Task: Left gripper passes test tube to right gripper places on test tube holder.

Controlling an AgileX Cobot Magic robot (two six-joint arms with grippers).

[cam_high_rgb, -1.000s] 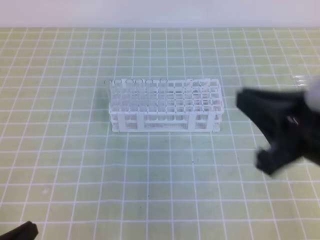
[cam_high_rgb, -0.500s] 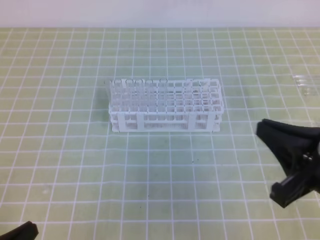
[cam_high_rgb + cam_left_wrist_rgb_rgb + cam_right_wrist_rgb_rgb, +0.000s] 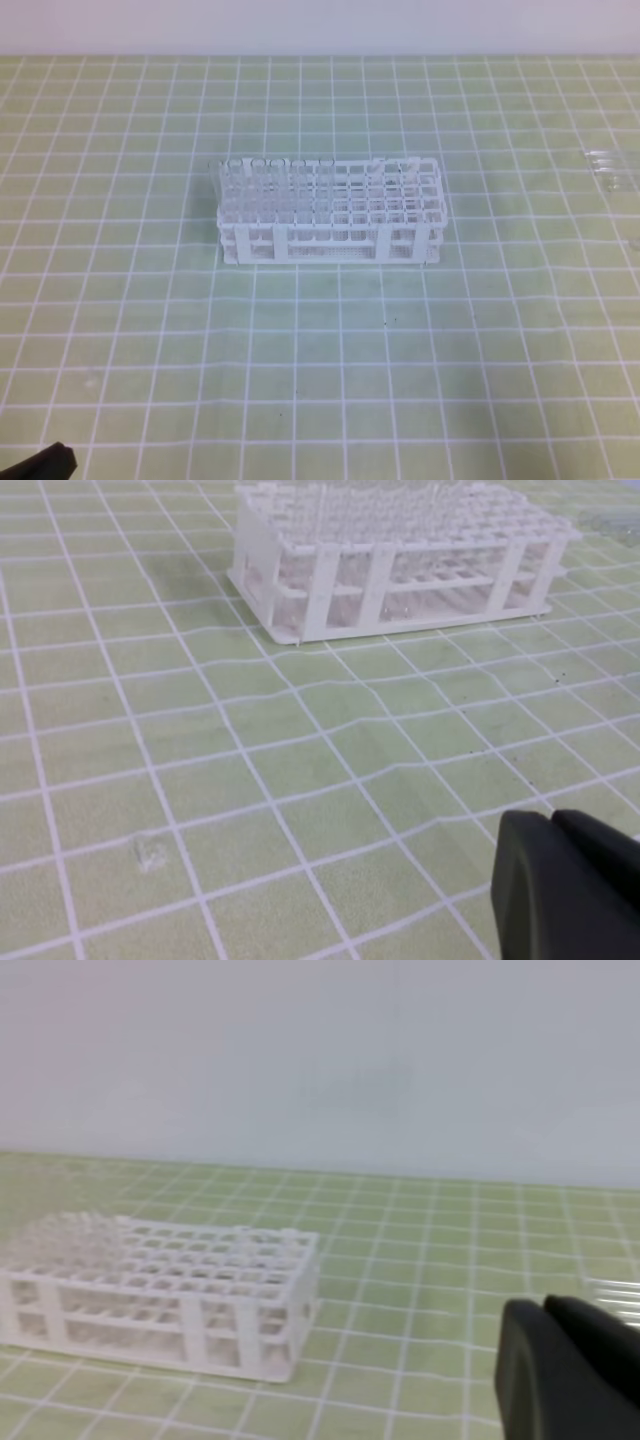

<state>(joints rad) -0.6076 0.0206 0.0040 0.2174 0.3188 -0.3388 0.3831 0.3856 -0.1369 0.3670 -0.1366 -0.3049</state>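
Looks like the gap between cycles: neither arm holds anything. Left gripper (image 3: 565, 880) sits at lower right of its wrist view, jaws pressed together and empty; in the high view only a black tip shows at lower left. Right gripper (image 3: 560, 1370) is out of the high view, jaws closed with nothing between them. Rack (image 3: 330, 212) stands center frame, clear tubes filling its left-hand rows, right-hand holes open. Loose tubes (image 3: 612, 168) lie flat at the right edge, well apart from the rack. My read of the next move: the left gripper needs to open, reach a loose tube and lift it for the handover. Surface is a green mat (image 3: 320, 380) with a white grid, slightly rippled; plain pale wall (image 3: 320, 1050) behind.
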